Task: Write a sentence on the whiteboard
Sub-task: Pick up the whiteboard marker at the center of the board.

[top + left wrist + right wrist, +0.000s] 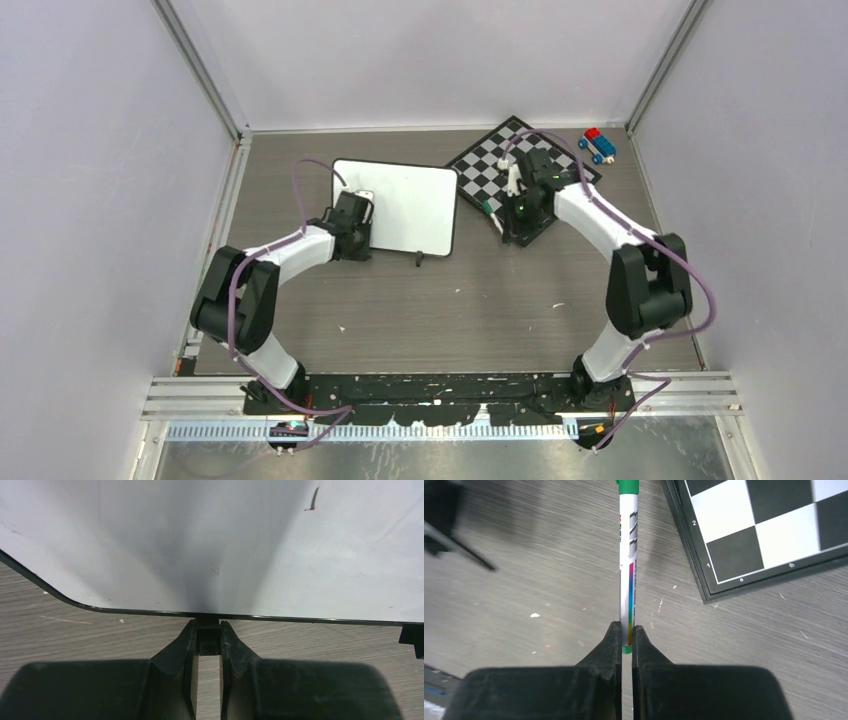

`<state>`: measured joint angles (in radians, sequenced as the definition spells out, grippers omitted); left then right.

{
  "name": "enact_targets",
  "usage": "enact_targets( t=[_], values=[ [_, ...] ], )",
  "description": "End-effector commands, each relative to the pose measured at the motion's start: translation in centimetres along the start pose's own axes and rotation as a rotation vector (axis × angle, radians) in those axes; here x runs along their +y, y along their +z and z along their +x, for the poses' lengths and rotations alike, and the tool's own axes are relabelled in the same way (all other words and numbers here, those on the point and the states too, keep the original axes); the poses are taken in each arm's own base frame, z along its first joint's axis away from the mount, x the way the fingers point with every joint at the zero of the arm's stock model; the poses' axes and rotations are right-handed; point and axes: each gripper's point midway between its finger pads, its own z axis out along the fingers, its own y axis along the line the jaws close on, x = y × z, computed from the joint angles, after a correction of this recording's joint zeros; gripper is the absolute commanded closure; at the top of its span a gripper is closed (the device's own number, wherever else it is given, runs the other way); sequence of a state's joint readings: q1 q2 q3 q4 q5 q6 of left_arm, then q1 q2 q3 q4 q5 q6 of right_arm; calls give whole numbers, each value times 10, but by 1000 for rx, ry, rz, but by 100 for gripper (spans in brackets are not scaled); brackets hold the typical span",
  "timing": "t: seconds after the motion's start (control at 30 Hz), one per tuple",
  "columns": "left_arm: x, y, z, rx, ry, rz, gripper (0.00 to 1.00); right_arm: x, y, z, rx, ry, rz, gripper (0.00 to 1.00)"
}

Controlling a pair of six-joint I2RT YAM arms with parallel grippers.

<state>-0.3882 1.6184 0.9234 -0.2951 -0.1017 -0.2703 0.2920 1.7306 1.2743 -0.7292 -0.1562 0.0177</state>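
Whiteboard [410, 200] lies flat on the wood-grain table [450, 310], left of the chessboard [769, 530]. I see my left gripper [209, 630] pinching the board's near edge. My right gripper [625, 630] is clamped on a green-ended marker [628, 555], just beside the chessboard.

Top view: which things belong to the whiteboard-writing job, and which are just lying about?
Job: whiteboard, edge clamped by left end effector; green marker, gripped by right end effector.
Lying about: chessboard; red-and-blue toy blocks.
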Motion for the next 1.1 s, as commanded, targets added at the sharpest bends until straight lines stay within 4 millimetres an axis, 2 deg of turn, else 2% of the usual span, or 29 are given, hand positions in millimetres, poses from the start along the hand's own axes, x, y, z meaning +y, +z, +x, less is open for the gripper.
enact_targets(
  t=[0.0,0.1,0.2,0.27,0.5,0.6,0.7,0.73,0.83,0.93,1.07],
  values=[
    [-30,3,-4,-30,-9,44,86,15,-59,-24,-153,72,-108,100],
    [-50,2,1,-10,18,76,80,7,-84,-30,-223,113,-106,100],
    [-76,-2,7,12,36,140,65,-4,-104,-33,-277,146,-96,100],
    [-91,-6,10,33,43,167,59,-11,-113,-33,-300,163,-84,100],
    [-155,-25,23,100,75,349,47,-33,-130,-38,-348,239,-68,100],
    [-181,-32,21,73,118,417,44,-39,-133,-40,-361,254,-66,100],
    [-202,-35,25,68,171,478,34,-39,-135,-40,-366,260,-77,100],
    [-209,-37,28,71,210,508,34,-47,-137,-39,-372,282,-67,100],
    [-223,-51,44,101,369,570,32,-53,-139,-38,-378,292,-66,100],
    [-232,-82,75,137,640,610,31,-57,-140,-36,-381,295,-63,100],
    [-231,-116,98,185,962,699,30,-57,-140,-37,-389,289,-74,100]
  ],
)
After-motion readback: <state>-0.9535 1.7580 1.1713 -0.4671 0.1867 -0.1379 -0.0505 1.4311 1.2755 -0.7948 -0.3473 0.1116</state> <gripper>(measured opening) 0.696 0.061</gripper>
